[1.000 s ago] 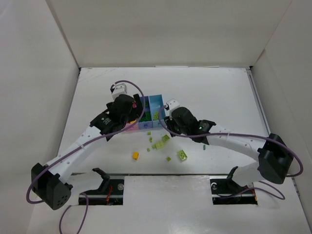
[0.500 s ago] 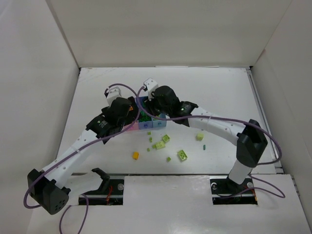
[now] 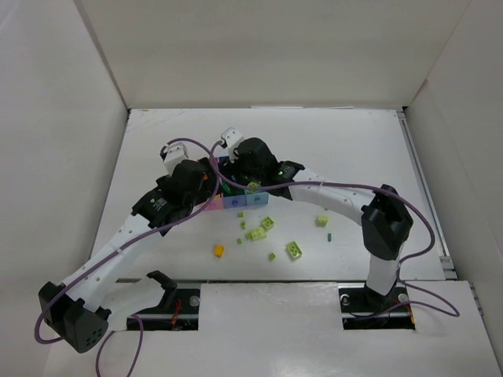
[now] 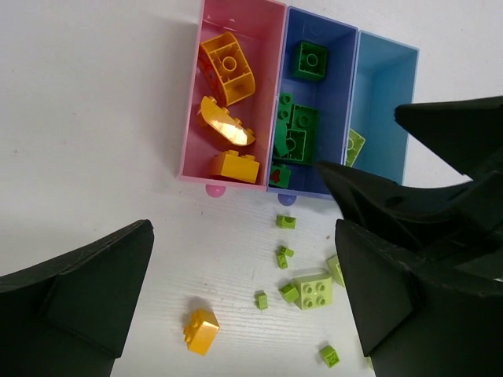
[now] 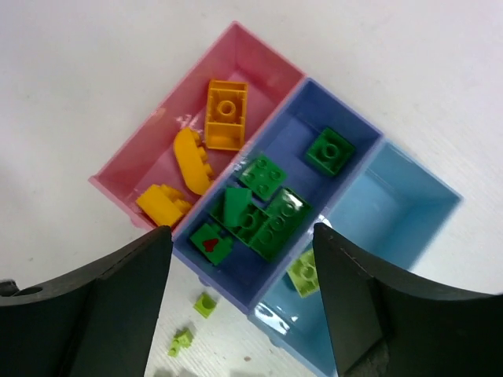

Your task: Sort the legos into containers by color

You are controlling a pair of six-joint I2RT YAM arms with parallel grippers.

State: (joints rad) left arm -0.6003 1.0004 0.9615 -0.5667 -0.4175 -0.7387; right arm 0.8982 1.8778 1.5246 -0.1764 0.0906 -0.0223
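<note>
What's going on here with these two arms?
A robot is sorting tiny plastic bricks by colour. The left end effector and right end effector hover open near three joined bins: orange-yellow bricks in the pink bin, dark green bricks in the periwinkle bin, one lime brick in the light blue bin. Lime bricks lie loose nearby.

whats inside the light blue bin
One pale lime green brick lies at the near end of the light blue bin; the rest seen is bare. The right gripper has a finger covering the near corner, so anything there is hidden.
</note>
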